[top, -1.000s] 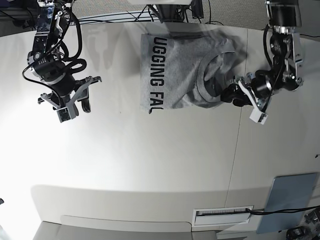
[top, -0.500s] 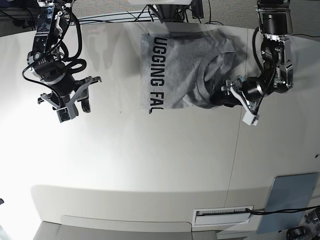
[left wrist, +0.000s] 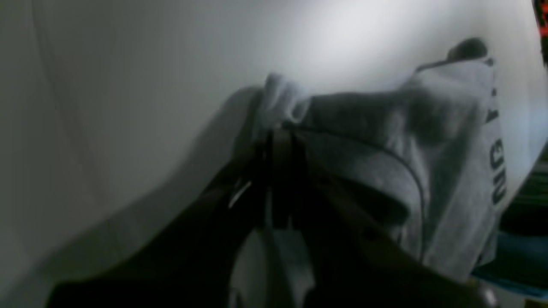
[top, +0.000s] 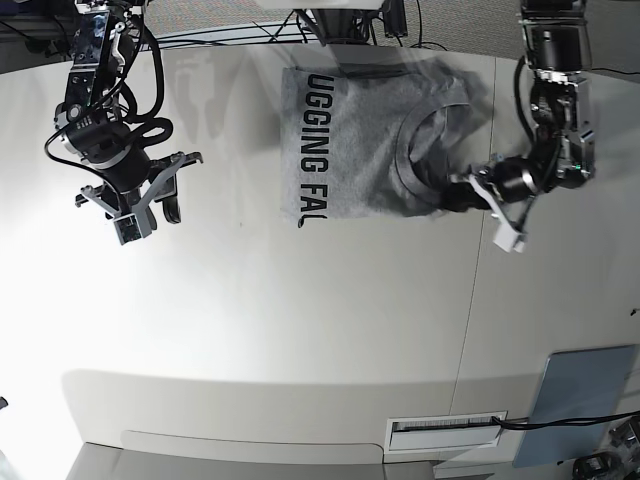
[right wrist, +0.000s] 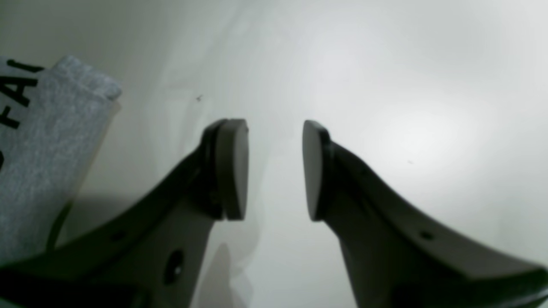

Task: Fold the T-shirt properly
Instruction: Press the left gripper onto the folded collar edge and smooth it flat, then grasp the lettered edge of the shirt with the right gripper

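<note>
White table [top: 300,330] bears T-shirt [top: 350,140] reading "UGGING FA"; left hand [top: 462,195] pinches it; right hand [top: 150,205] spread.

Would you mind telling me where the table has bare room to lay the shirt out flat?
The table is bare between the T-shirt's lower edge and the near edge, flanked by the right tool. It is crowded at the far edge, where the left tool pinches the shirt.

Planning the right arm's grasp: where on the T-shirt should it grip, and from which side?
Judging by the pose, the free corner of the T-shirt below the lettering, the part nearest the right gripper. Come in low from the bare table on that side; the edge there lies flat in folded layers, so pinch them together. The left gripper already holds the bunched neck-side edge, jaws shut.
</note>
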You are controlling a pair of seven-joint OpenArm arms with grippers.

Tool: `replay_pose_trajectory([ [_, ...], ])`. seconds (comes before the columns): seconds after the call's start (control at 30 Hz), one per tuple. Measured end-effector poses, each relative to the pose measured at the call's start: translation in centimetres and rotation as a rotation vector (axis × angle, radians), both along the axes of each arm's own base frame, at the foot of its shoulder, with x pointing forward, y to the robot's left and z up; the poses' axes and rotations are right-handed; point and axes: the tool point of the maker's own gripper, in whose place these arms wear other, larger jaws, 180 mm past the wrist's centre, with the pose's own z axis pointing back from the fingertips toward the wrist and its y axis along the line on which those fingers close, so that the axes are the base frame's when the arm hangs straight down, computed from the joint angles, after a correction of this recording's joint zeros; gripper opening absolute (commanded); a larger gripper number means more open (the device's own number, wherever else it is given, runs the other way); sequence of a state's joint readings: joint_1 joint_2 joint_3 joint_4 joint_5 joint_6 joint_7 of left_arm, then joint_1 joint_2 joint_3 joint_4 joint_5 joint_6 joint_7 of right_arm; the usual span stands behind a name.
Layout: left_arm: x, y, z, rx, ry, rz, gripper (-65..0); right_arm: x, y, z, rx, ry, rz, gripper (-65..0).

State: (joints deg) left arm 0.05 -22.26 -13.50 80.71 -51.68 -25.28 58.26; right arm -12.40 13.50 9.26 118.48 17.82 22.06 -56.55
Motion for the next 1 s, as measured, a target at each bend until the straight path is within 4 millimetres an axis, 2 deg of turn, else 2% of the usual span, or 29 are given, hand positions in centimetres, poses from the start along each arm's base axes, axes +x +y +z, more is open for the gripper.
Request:
replay_pose_trajectory([
  [0.17, 1.1, 4.0, 1.0, 0.06, -0.039, 0.094, -65.0, 0.0, 0.0, 0.0, 0.0, 0.0, 0.0, -43.5],
  [0.3, 0.7, 4.9, 0.3, 0.108, -0.024, 0.101, -64.5, 0.0, 0.0, 0.0, 0.0, -0.001, 0.0, -43.5],
  [0.43, 0.5, 4.5, 0.4, 0.112, -0.038, 0.056, -42.1, 0.0, 0.0, 0.0, 0.001, -0.003, 0.0, -43.5],
  [0.5, 0.3, 4.0, 0.6, 0.115, -0.066, 0.007, -35.3, 0.0, 0.0, 0.0, 0.001, -0.003, 0.0, -43.5],
  [0.57, 0.4, 3.5, 1.2, 0.092, -0.097, -0.026, -36.1, 0.0, 0.0, 0.0, 0.001, -0.003, 0.0, -43.5],
  [0.6, 0.4, 3.1, 2.0, 0.059, -0.128, -0.052, -39.0, 0.0, 0.0, 0.0, 0.001, -0.003, 0.0, -43.5],
  [0.7, 0.3, 2.1, 4.8, -0.057, -0.209, -0.114, -55.9, 0.3, 0.1, 0.4, 0.007, -0.025, 0.003, -43.6],
  [0.77, -0.4, 1.6, 5.4, -0.085, -0.19, -0.151, -62.0, 0.6, 0.4, 0.8, 0.02, -0.054, 0.009, -48.8],
  [0.9, -3.1, -0.5, 5.3, -0.165, -0.132, -0.235, -65.0, 1.1, 2.0, 0.3, 0.045, -0.061, 0.057, -64.3],
  [1.0, -5.5, -1.0, 4.5, -0.2, -0.072, -0.262, -65.0, 2.0, 4.8, -0.6, 0.071, -0.047, 0.133, -65.0],
])
